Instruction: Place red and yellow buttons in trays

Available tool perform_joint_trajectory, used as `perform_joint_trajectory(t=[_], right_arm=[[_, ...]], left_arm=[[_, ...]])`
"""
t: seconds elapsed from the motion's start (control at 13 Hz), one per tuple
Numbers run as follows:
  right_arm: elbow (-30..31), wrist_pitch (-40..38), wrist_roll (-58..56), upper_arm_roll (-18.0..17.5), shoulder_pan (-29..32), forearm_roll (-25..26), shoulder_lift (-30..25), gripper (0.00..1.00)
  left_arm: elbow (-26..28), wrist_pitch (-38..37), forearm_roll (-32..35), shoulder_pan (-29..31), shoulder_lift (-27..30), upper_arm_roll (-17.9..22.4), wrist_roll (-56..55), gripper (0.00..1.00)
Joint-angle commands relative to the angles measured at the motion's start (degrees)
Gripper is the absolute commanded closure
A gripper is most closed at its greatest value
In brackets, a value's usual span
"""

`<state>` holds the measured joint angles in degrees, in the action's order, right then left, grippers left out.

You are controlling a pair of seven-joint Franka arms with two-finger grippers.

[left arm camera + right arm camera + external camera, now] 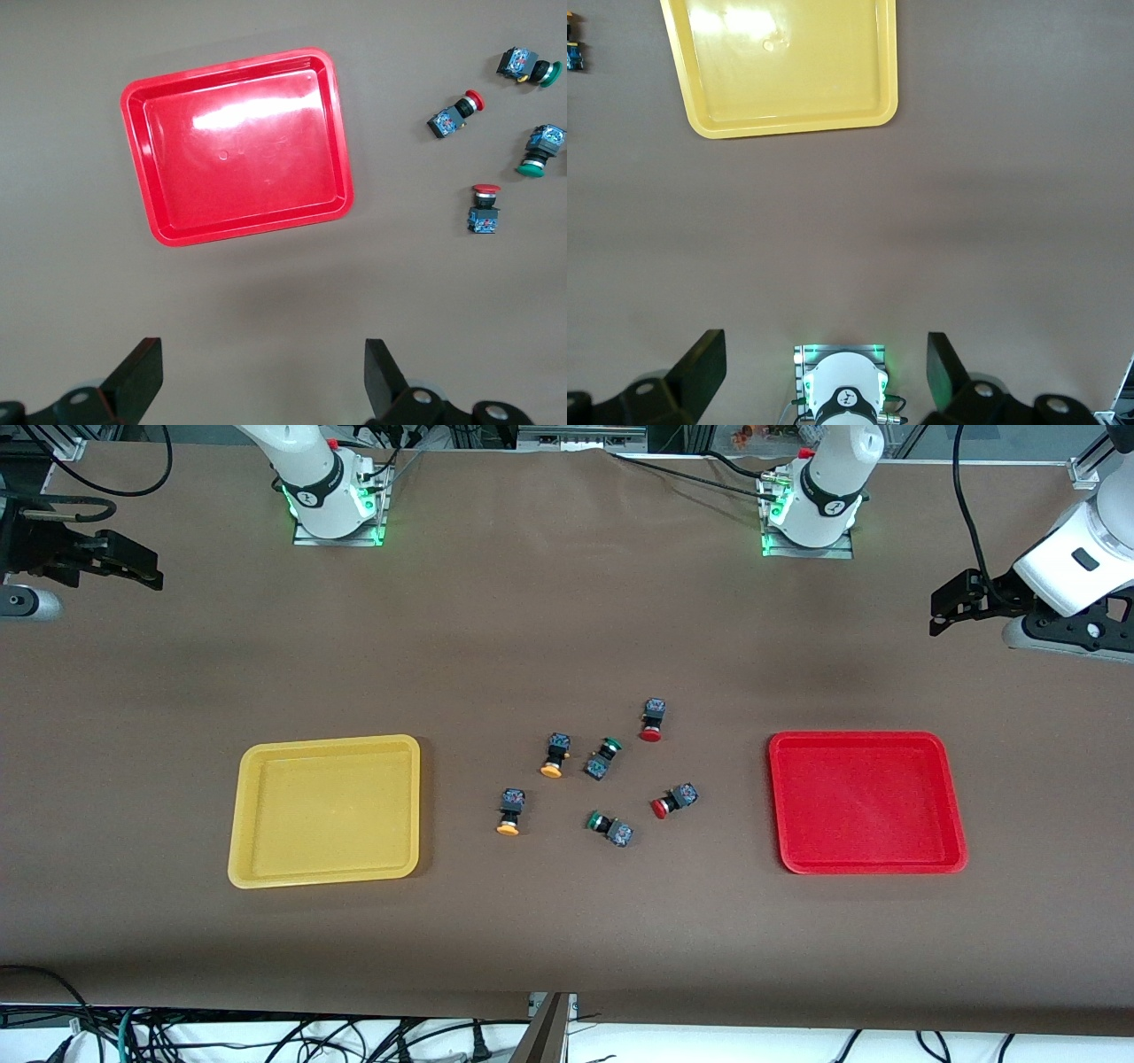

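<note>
Both the right end effector (824,376) and left end effector (261,381) are held wide and empty; between the shallow yellow plastic tray (257,868) and shallow red plastic tray (952,797), red- and yellow-capped grey buttons (551,755) lie clustered on the brown tabletop (567,939) among green-capped switches (602,758), which could be grabbed by mistake.

No readable text, label, brand or number is found anywhere. Small dark logo marks are seen on the arm bases (330,491), but nothing legible can be made out.
</note>
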<state>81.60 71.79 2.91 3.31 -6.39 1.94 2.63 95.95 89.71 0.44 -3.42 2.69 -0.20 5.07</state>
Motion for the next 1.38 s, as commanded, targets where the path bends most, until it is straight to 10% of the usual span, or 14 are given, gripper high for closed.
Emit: perform_joint_trajectory(t=[0.0, 0.85, 1.31], right_arm=[[-0.83, 0.36, -0.19, -0.06, 0.06, 0.17, 0.18, 0.00], [-0.56, 7.74, -1.33, 0.11, 0.15, -0.01, 8.16, 0.00], [-0.30, 23.89, 9.71, -0.24, -6.09, -1.41, 21.60, 0.00]], left_arm=[[-2.26, -1.65, -1.14, -0.18, -1.11, 0.03, -0.32, 0.00], [-2.35, -8.14, -1.32, -1.23, -2.07, -0.41, 0.29, 0.00], [-2.26, -6.52, -1.23, -6.06, -15.94, -2.78, 0.38, 0.00]])
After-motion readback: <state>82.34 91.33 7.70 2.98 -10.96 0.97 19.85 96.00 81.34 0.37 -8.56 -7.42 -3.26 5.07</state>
